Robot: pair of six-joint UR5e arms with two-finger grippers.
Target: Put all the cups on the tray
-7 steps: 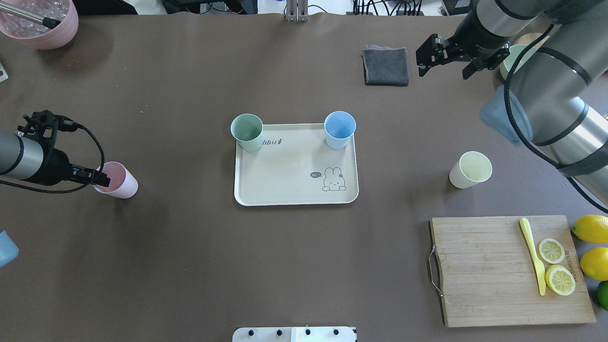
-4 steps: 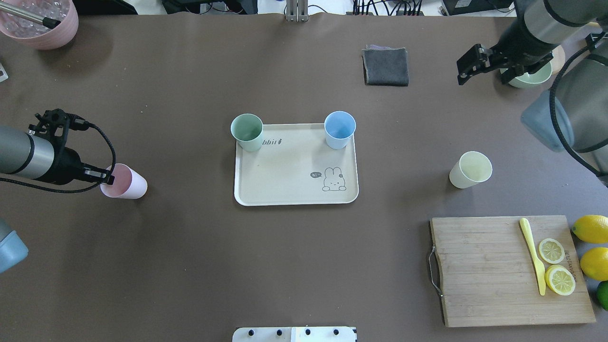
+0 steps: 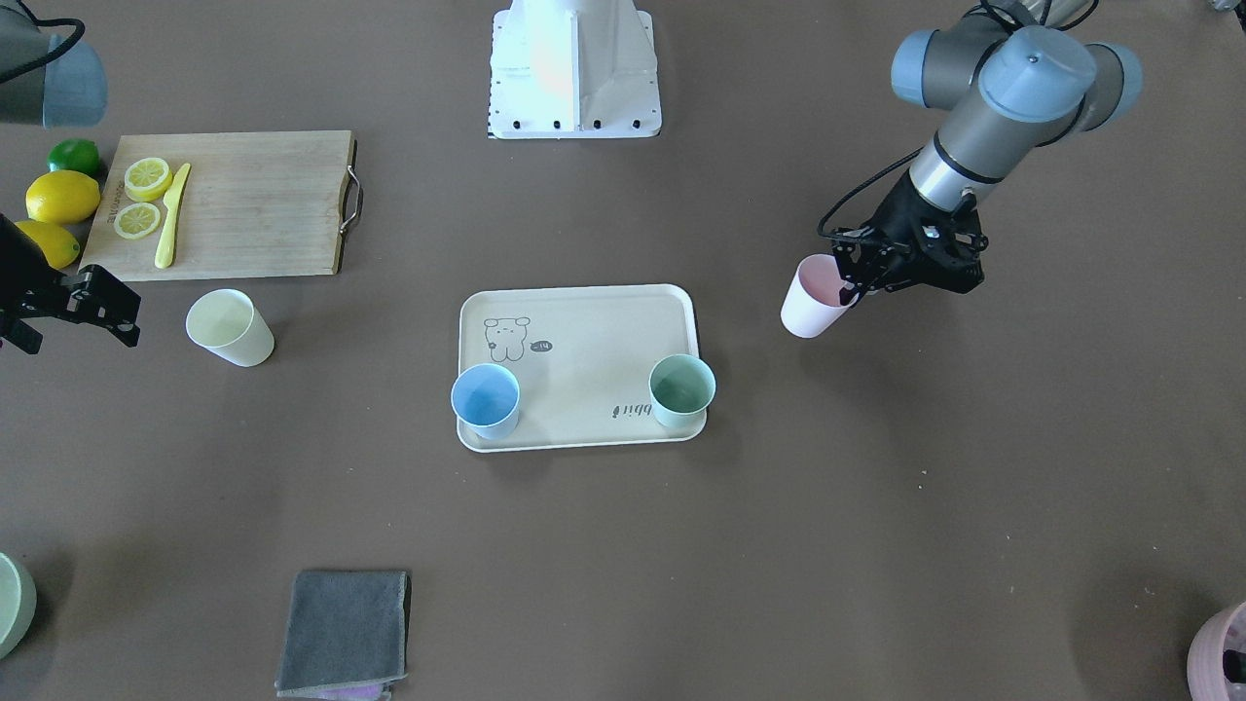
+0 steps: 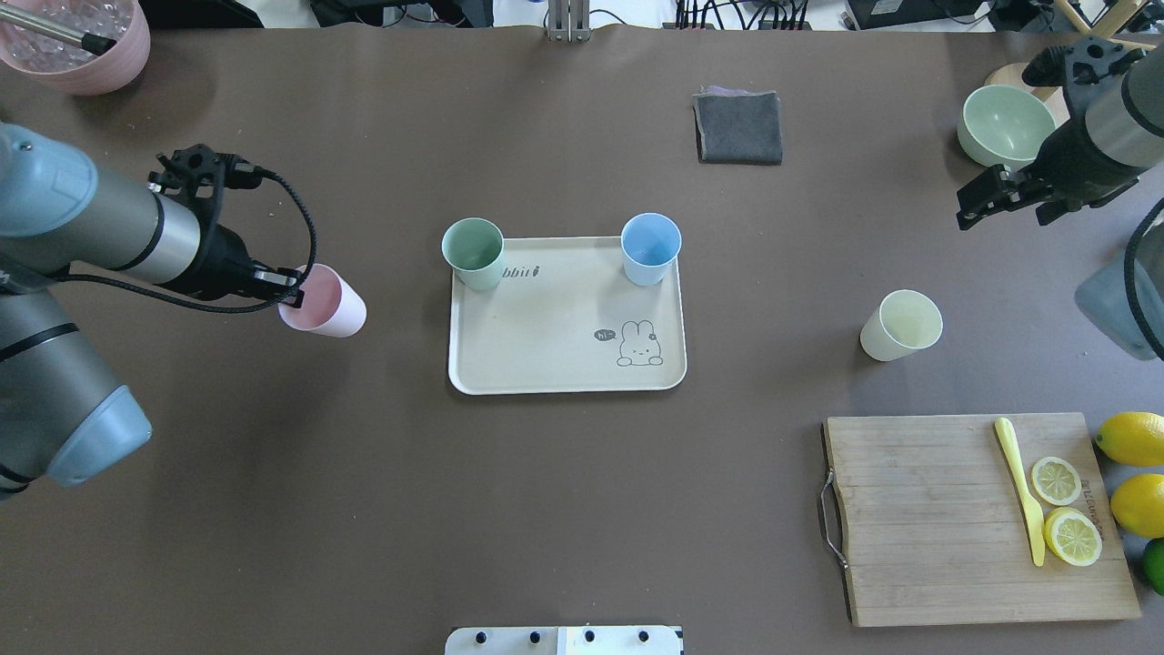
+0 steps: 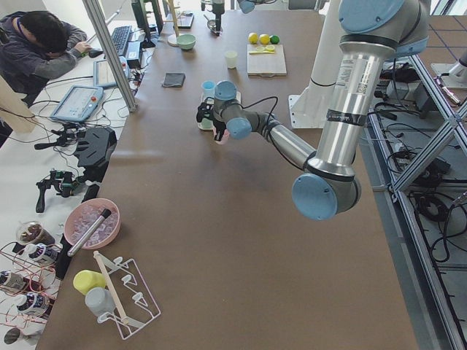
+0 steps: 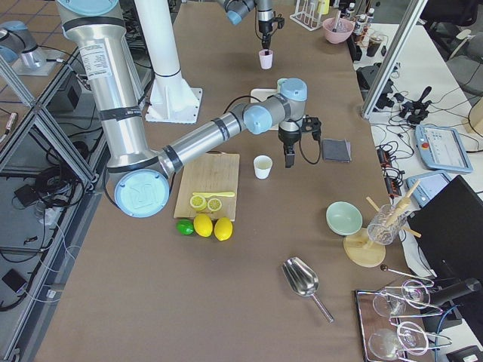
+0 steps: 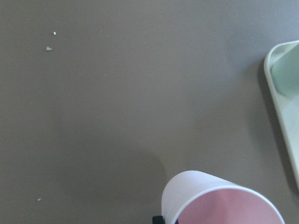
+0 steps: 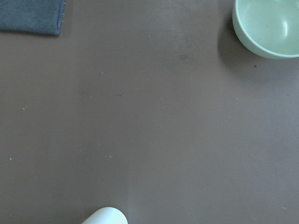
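Note:
The cream tray (image 4: 546,355) (image 3: 604,331) lies mid-table. The mint green cup (image 4: 473,253) (image 3: 681,389) and the light blue cup (image 4: 650,247) (image 3: 485,399) stand upright on its far corners. My left gripper (image 4: 289,296) (image 3: 857,282) is shut on the rim of the pink cup (image 4: 323,307) (image 3: 813,304) (image 7: 219,200) and holds it tilted, left of the tray, seemingly just off the table. The yellow cup (image 4: 900,325) (image 3: 229,326) (image 8: 107,216) stands on the table right of the tray. My right gripper (image 4: 1005,214) (image 3: 73,336) is open and empty, beyond the yellow cup.
A wooden cutting board (image 4: 918,518) with lemon slices and a yellow knife (image 4: 1023,491) lies at the near right, with lemons (image 4: 1132,438) beside it. A pale-green bowl (image 4: 1005,123) and a grey cloth (image 4: 738,127) sit at the back right. A mauve pot (image 4: 77,45) is at the back left.
My left gripper has carried the pink cup to the right, towards the tray. My right arm has swung right and towards the near side, from near the cloth to beside the bowl.

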